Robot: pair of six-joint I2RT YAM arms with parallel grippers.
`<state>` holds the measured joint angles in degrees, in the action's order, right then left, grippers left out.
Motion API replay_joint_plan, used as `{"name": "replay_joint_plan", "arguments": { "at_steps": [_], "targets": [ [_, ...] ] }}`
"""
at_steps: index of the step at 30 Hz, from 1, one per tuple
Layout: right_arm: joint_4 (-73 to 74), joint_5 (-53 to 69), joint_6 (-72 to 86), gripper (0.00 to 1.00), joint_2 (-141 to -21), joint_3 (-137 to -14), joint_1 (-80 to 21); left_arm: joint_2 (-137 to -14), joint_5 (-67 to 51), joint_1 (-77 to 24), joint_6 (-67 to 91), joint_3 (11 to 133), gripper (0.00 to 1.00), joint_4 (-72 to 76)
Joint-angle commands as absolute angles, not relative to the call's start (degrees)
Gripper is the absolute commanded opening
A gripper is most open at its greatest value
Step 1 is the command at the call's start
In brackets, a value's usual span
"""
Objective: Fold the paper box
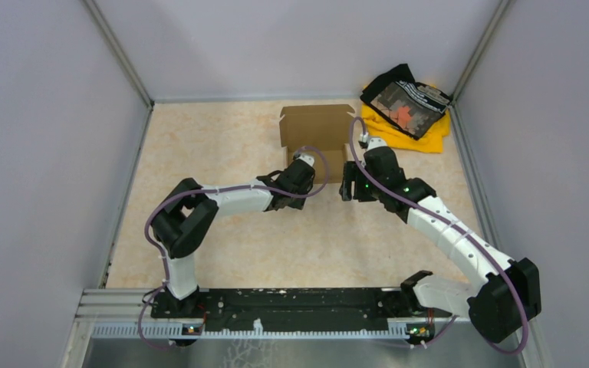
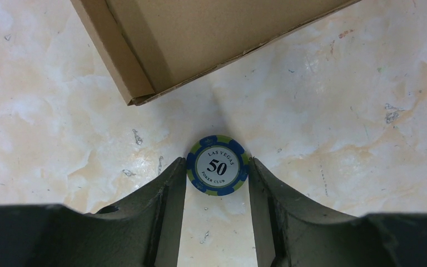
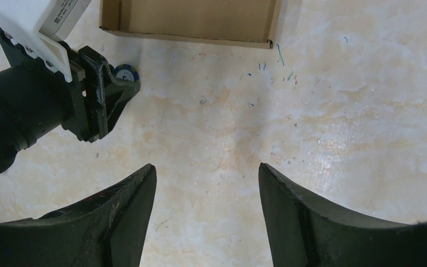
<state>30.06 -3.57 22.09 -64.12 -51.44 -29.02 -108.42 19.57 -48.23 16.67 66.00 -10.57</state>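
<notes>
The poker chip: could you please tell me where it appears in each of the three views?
Top external: not visible; the left claw covers that spot, at the near side of the paper box.
Left wrist: the poker chip lies low centre, between the claw's fingertips, below the box's corner.
Right wrist: the poker chip is upper left, partly hidden behind the left claw, below the box's left corner.
Shared landmark: the paper box's near edge.

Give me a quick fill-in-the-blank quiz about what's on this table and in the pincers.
The poker chip between the fingers of the left pincer shows the number ____.
The right pincer is open and holds ____.
The cloth pile beside the paper box is black and ____.
Missing words: 50; nothing; yellow.
</notes>
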Motion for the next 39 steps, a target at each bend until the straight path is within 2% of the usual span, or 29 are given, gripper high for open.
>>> {"name": "replay_joint_plan", "arguments": {
  "at_steps": [1,39],
  "targets": [
    [28.42,-3.17,21.52,0.67,-62.32,-53.33,-28.21,-107.29,20.26,-47.86,15.47,66.49,0.49,-14.72],
    [28.23,-2.35,21.24,0.66,-62.63,-53.20,-27.51,-104.28,16.53,-46.63,16.08,67.57,0.49,-12.65]
  ]
}}
